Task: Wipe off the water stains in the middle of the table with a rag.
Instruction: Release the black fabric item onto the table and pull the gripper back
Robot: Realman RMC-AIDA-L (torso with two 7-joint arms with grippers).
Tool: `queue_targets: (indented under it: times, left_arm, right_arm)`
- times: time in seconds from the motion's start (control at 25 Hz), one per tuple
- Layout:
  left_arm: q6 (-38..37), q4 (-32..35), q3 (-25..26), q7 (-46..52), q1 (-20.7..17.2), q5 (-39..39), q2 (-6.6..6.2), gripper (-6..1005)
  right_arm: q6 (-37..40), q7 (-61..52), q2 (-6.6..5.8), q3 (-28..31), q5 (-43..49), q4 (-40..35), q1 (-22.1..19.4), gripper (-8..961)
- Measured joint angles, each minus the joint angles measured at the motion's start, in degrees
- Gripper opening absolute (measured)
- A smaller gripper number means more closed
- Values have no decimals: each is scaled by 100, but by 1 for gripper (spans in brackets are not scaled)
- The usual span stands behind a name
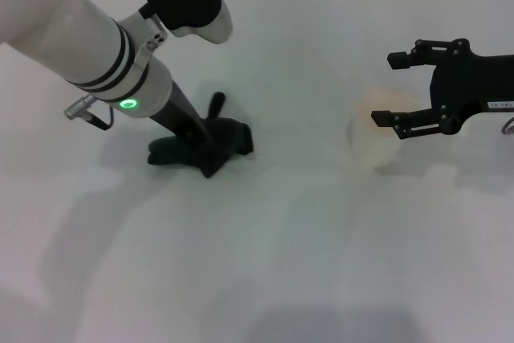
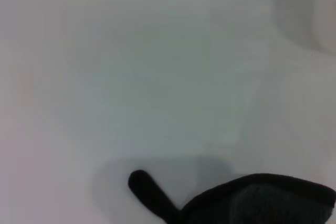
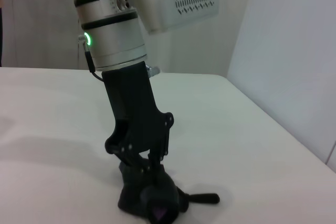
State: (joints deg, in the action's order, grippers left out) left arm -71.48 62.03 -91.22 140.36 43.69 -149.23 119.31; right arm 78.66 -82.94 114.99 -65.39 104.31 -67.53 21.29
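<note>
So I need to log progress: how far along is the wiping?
Done: the left gripper is down on the rag, shut on it. In hand: the rag is pressed to the table. Left: no stain visible to confirm it is wiped. The right gripper hangs open by the paper cup.

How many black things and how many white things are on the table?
Black: 1, the rag, with the left gripper pressed down on it.
White: 1, the paper cup, sitting just below the open jaws of the right gripper.
Total: 2 things on the table.
</note>
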Motion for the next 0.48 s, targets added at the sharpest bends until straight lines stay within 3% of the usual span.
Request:
queue_targets:
  times: [0.48]
  left_arm:
    - [90, -71, -83, -19, 4, -112, 12, 151]
  right_arm:
    - [-15, -11, 2, 0, -6, -6, 32, 850]
